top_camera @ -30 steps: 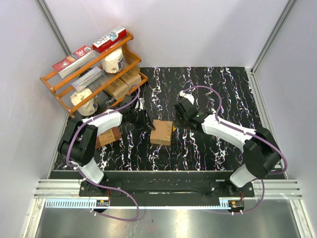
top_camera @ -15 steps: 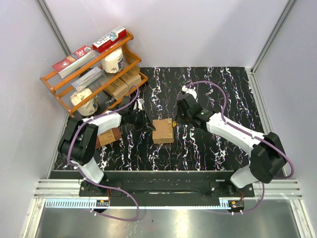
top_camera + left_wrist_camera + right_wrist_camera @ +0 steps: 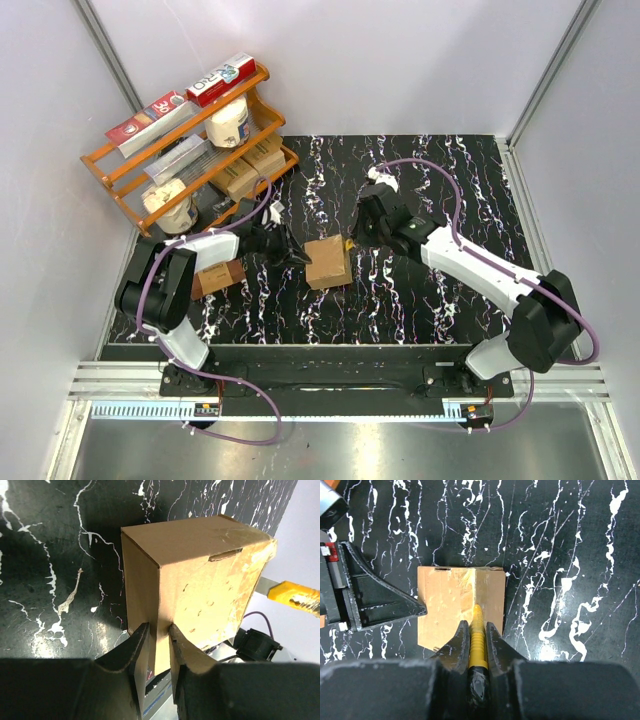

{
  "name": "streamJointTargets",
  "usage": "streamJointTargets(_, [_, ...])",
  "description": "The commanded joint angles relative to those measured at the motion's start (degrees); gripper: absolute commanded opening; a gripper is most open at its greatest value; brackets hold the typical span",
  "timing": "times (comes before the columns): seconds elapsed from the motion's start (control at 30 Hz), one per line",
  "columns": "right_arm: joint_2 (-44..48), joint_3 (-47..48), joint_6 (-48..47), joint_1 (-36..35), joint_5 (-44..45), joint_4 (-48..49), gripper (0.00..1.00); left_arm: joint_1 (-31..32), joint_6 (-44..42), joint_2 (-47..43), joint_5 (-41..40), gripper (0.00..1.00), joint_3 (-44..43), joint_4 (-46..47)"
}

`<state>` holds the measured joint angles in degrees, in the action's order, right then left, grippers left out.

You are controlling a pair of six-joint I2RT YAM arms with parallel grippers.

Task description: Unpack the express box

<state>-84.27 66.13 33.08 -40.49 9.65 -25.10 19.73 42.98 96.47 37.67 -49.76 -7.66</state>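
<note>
as left tool (image 3: pixel 156 632) pinches box (image 3: pixel 200 575) edge, right tool (image 3: pixel 477 626) grips cutter (image 3: pixel 478 639)

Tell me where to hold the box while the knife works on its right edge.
Hold the box by its left edge, coming in low from the left, as the left gripper has it now, jaws closed across that edge. The yellow knife in the right gripper is at the box's right edge, so a left-side grip keeps that edge clear.

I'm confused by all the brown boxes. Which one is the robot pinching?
The light-brown box in the middle: the left gripper pinches its edge. The darker box beside that arm and the tan cartons further back are not held.
</note>
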Motion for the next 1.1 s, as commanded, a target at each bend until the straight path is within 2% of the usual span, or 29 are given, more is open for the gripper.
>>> streamJointTargets(0.0, [2.71,4.44,0.76,-0.55,-5.43,2.34,0.0,-0.91,1.22,-0.84,-0.67,0.24,3.87,1.42])
streamJointTargets(0.4, [-0.01,5.15,-0.21,-2.05,-7.19,0.67,0.0,-1.8,1.4,-0.84,-0.05,0.25,4.93,1.95])
streamJointTargets(0.7, [-3.88,7.17,-1.44,-6.97,-3.94,-0.56,0.0,-2.59,0.61,-1.45,-1.19,0.26,4.93,0.63])
streamJointTargets(1.07, [-3.01,10.95,-3.98,-8.2,-0.6,0.76,0.0,-3.38,-3.95,-9.18,-9.53,0.29,-0.25,-9.9])
